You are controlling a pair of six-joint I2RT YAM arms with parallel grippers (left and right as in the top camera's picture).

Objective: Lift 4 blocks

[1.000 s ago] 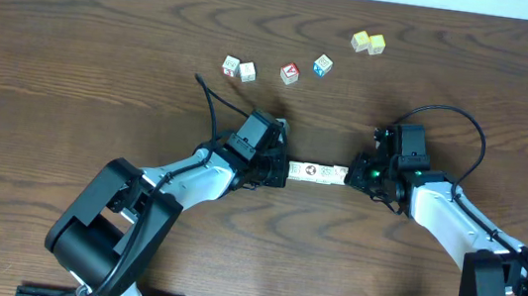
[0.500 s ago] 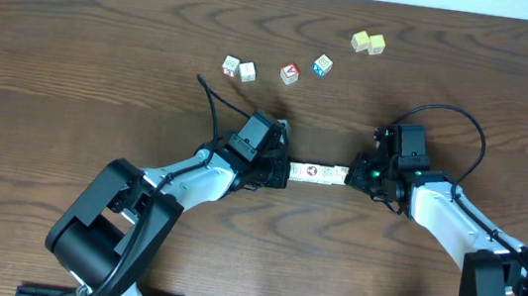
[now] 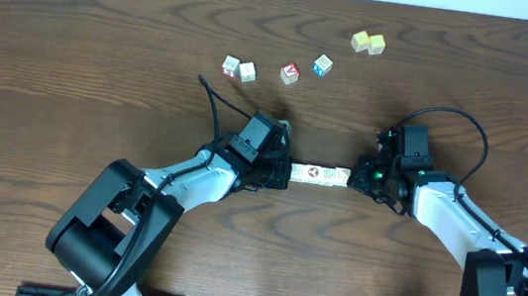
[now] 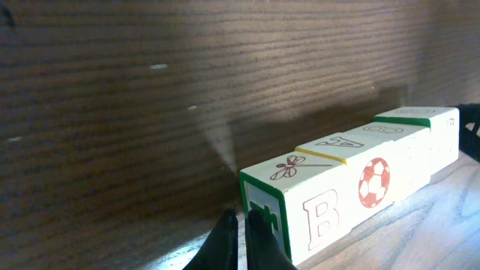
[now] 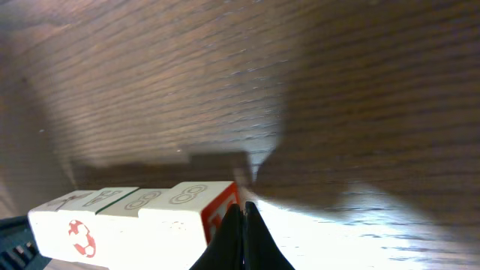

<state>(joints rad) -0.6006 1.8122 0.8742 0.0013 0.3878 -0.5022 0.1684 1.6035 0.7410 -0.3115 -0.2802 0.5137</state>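
Note:
Four cream-white blocks (image 3: 319, 174) form one straight row, end to end, between my two grippers. My left gripper (image 3: 283, 174) is shut, its tips pressed on the row's left end. In the left wrist view the left gripper (image 4: 244, 241) touches the green-framed end face of the blocks (image 4: 352, 184), which show a dragonfly, a letter B and a red ball. My right gripper (image 3: 351, 176) is shut and pushes on the other end. In the right wrist view the right gripper (image 5: 241, 234) meets the red-framed end face of the blocks (image 5: 127, 217). Whether the row is off the table I cannot tell.
Loose cubes lie along the far side: two white ones (image 3: 230, 66) (image 3: 247, 71), a red-faced cube (image 3: 289, 73), a blue-faced cube (image 3: 322, 66) and two pale yellow cubes (image 3: 368, 43). A black cable (image 3: 211, 107) trails from the left arm.
The row of blocks and both gripper tips have shifted slightly to the right. Both grippers stay shut against its ends.

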